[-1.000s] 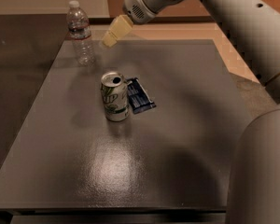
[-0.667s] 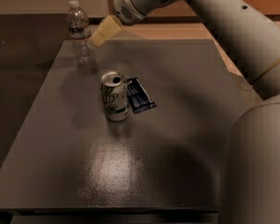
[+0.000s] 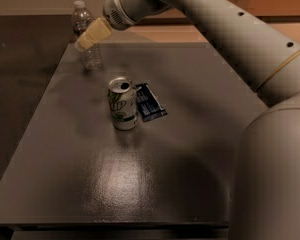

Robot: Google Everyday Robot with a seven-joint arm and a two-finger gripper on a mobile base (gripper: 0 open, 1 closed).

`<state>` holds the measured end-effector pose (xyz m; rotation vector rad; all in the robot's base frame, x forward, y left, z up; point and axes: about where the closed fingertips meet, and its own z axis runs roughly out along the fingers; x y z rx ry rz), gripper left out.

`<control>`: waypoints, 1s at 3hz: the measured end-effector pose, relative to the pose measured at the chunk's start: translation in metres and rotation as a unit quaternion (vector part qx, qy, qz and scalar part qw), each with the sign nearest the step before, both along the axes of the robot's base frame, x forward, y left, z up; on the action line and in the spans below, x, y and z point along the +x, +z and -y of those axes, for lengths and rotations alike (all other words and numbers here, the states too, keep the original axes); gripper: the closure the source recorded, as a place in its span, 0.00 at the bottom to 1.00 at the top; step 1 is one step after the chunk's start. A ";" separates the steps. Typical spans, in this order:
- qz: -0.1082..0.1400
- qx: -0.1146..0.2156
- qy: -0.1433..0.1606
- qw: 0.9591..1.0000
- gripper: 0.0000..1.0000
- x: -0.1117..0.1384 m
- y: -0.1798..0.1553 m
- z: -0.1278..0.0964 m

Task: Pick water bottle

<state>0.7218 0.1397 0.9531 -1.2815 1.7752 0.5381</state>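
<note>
The water bottle (image 3: 88, 54) is small and clear with a white cap. It stands upright at the table's far left corner. My gripper (image 3: 90, 35) with cream fingers reaches from the upper right and sits in front of the bottle's middle, covering its label area. The bottle's cap and lower ribbed body show above and below the gripper.
A white-and-green soda can (image 3: 122, 103) stands near the middle of the dark grey table (image 3: 190, 104). A dark blue snack packet (image 3: 149, 102) lies flat just right of it. My arm (image 3: 215, 29) spans the upper right. The table's left edge runs close to the bottle.
My gripper has moved left toward the bottle, from beside it to overlapping its middle. The bottle, can and packet have not moved.
</note>
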 end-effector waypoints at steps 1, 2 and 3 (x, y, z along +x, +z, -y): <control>0.007 0.017 -0.007 1.000 0.00 0.011 0.003 -0.018; -0.001 0.029 -0.007 1.000 0.00 0.018 0.002 -0.035; -0.014 0.032 -0.008 0.999 0.16 0.024 -0.002 -0.044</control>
